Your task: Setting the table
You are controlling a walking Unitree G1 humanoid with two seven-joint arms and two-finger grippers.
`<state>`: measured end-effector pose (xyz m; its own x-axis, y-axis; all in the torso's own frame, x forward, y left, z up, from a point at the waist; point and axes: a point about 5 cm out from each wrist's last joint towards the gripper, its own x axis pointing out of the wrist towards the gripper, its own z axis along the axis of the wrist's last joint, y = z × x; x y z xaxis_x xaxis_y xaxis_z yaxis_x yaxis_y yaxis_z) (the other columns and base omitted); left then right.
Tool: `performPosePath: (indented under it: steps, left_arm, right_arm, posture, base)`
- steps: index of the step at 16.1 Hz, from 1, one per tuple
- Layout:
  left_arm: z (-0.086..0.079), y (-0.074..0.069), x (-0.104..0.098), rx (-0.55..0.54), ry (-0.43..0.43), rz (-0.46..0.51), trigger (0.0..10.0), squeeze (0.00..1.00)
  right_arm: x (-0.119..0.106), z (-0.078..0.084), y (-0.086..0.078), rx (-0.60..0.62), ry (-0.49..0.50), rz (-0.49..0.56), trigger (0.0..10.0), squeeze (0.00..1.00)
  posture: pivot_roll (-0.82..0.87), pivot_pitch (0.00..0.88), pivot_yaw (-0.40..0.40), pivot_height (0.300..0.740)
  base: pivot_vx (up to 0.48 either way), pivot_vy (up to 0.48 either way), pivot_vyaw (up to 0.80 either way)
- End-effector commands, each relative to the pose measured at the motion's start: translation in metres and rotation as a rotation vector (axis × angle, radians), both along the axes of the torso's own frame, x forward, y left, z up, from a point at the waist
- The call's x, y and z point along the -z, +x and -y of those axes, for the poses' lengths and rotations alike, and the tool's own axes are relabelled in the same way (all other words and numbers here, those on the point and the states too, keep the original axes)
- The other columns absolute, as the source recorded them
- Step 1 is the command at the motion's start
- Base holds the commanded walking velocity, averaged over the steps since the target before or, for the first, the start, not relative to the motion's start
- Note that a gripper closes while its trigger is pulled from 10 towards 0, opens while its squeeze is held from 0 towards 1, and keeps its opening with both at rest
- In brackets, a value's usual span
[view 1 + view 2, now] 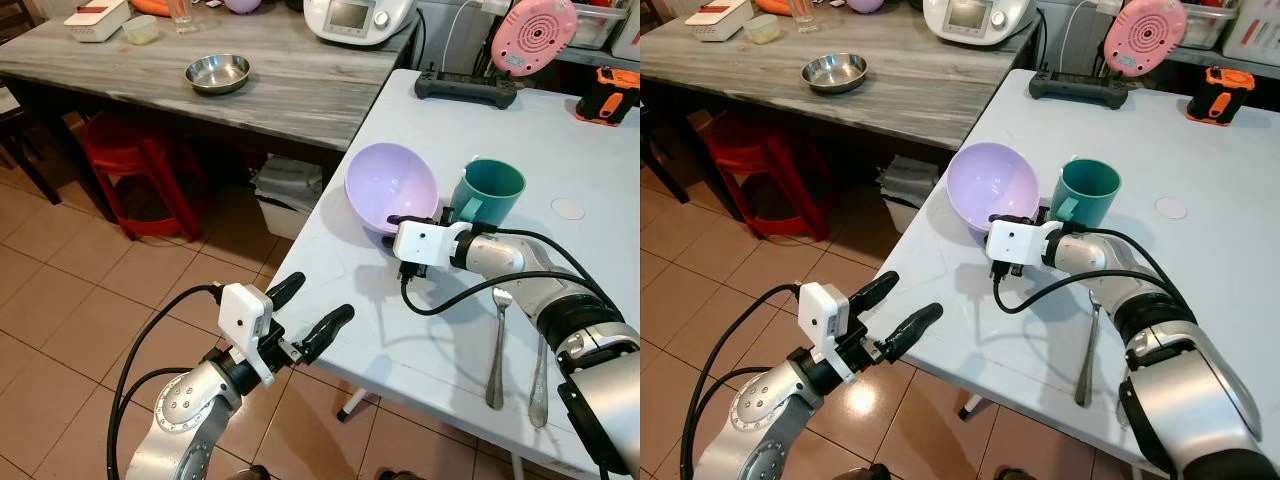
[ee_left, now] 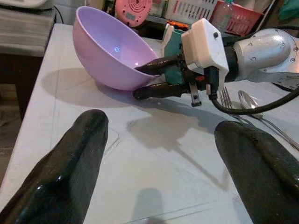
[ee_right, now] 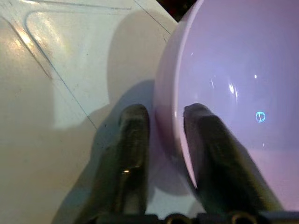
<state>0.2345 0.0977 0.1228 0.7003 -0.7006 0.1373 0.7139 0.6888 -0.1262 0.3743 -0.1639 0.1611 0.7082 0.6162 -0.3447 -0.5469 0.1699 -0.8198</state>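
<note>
A lilac bowl stands tilted on the white table, its opening turned toward the right. My right gripper is shut on the bowl's lower rim, one finger inside and one outside. A teal mug stands upright just to the right of the bowl, touching or nearly touching it. A fork and a spoon lie side by side near the front edge. My left gripper hangs open off the table's left front edge, holding nothing, and points at the bowl.
A grey wooden table at the back left carries a steel bowl, with a red stool under it. A black controller, a pink appliance and an orange device sit at the white table's far end. Tiled floor lies to the left.
</note>
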Motion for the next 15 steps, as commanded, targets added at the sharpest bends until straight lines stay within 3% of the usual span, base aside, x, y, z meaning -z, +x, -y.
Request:
performPosePath:
  steps: [1, 10, 12, 13, 14, 15]
  left_arm:
    - [-0.001, 0.004, 0.0, -0.012, 0.009, 0.015, 10.0, 0.0]
    - [-0.003, 0.027, -0.003, -0.105, 0.002, 0.076, 10.0, 0.0]
    - [-0.014, 0.036, -0.003, -0.235, 0.031, 0.105, 10.0, 0.0]
    - [-0.015, 0.037, -0.003, -0.25, 0.031, 0.106, 10.0, 0.0]
    - [-0.025, 0.046, 0.0, -0.372, 0.042, 0.074, 10.0, 0.0]
    - [-0.031, 0.05, 0.001, -0.441, 0.063, 0.064, 10.0, 0.0]
  right_arm:
    - [-0.009, -0.001, 0.002, -0.027, -0.009, 0.029, 0.0, 0.0]
    - [-0.023, -0.011, -0.007, -0.138, 0.106, 0.129, 0.0, 0.0]
    - [-0.028, -0.016, -0.013, -0.161, 0.222, 0.162, 0.0, 0.0]
    - [-0.028, -0.017, -0.014, -0.163, 0.236, 0.165, 0.0, 0.0]
    - [-0.027, -0.018, -0.021, -0.13, 0.347, 0.169, 0.0, 0.0]
    - [-0.025, -0.018, -0.024, -0.103, 0.391, 0.167, 0.0, 0.0]
  posture:
    - [-0.03, 0.134, 0.032, 0.74]
    - [-0.05, 0.06, 0.017, 0.74]
    - [-0.05, 0.052, 0.011, 0.74]
    - [-0.05, 0.049, 0.008, 0.74]
    - [-0.05, 0.046, 0.006, 0.74]
    - [-0.05, 0.046, 0.006, 0.74]
  base:
    - [0.0, 0.0, 0.0]
    - [0.0, 0.0, 0.0]
    - [0.0, 0.0, 0.0]
    - [0.0, 0.0, 0.0]
    - [0.0, 0.0, 0.0]
    - [0.0, 0.0, 0.0]
